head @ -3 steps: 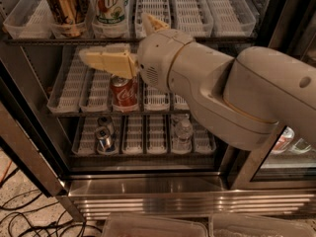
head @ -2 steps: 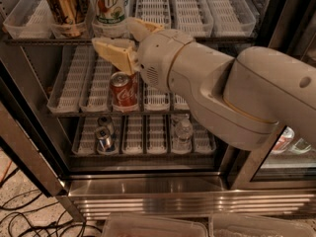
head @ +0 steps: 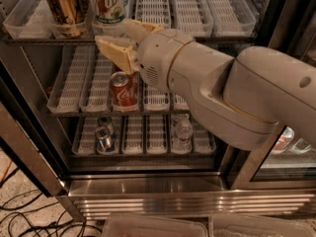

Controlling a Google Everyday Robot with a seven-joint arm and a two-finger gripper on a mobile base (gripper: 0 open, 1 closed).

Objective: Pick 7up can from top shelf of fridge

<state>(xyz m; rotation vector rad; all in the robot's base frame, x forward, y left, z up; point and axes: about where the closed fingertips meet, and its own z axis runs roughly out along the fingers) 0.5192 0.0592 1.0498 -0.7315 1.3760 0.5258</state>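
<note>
A thick, pale grey robot arm (head: 261, 93) enters from the right edge and reaches up and to the left across the view. It narrows into a rounded wrist (head: 165, 58). At its tip, in the upper left, sits the gripper (head: 127, 39). Its two tan fingers (head: 116, 53) are spread apart, one lower and nearer, one higher and behind, both pointing left.

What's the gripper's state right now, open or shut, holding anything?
Gripper: partly closed, most likely on something, at the front edge of the top shelf, just below the 7up can.
</note>
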